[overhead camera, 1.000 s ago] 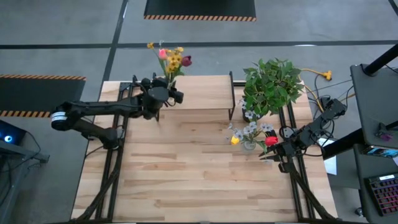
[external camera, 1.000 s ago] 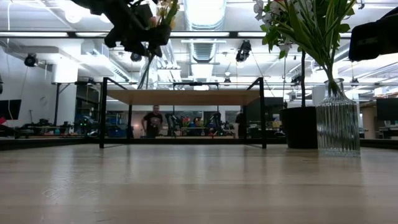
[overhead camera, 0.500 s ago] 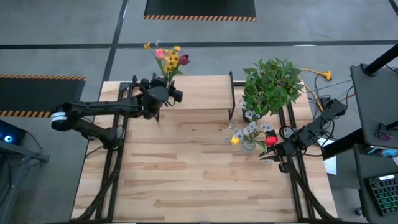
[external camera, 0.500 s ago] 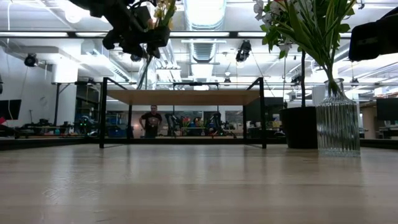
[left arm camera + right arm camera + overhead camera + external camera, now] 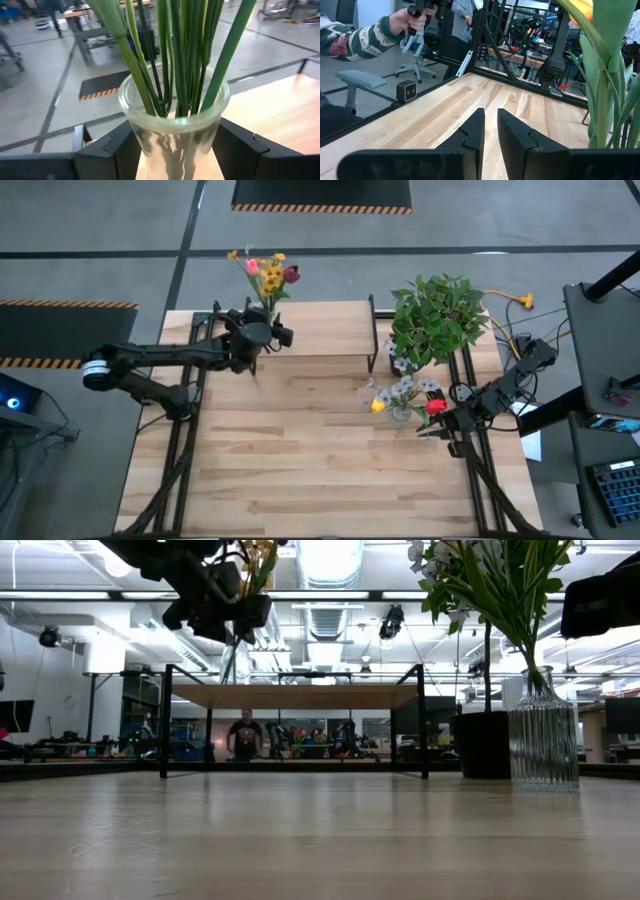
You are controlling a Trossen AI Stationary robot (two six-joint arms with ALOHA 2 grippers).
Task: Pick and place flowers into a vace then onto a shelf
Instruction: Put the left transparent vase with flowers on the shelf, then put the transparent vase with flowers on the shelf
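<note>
The flowers (image 5: 268, 272) stand in a clear glass vase (image 5: 172, 131) at the far left end of the shelf (image 5: 318, 330), stems running up and down and leaning a little away from the near side, so that in the high view the yellow, pink and dark red heads lie past the shelf's far edge. In the left wrist view the green stems (image 5: 175, 55) fill the vase's round mouth, bunched together at the bottom and spreading upward. The left gripper (image 5: 254, 338) is at the vase, one dark finger (image 5: 112, 150) on either side of the glass and close against it; whether they press it or stand just clear cannot be told. A second ribbed glass vase (image 5: 543, 735) stands on the table (image 5: 320, 470) at the right, holding pale lilac sprays, a yellow head and a red one (image 5: 436, 406), beside a bushy potted plant (image 5: 436, 315). The right gripper (image 5: 436, 426) waits near it, fingers nearly together and empty. No writing can be read.
</note>
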